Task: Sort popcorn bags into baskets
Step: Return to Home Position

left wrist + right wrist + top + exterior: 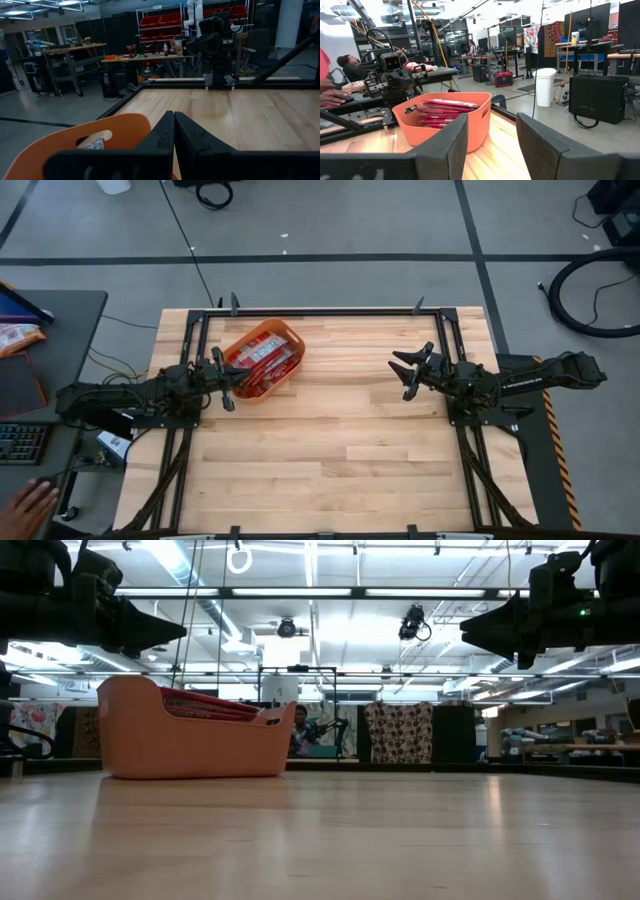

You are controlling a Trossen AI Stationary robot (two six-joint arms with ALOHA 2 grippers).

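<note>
The orange basket stands on the table's far left part, and several red popcorn bags lie stacked inside it. The right wrist view shows the bags reaching about up to the rim. My left gripper is shut and held level at the basket's left side, above its rim, with nothing in it. On the table's right side, my right gripper is raised and open with nothing between its fingers. It points across the table at the basket.
Bare wood stretches between the two arms and toward the near edge. A black metal frame runs round the tabletop. A person's hand shows off the table at the near left, beside a keyboard.
</note>
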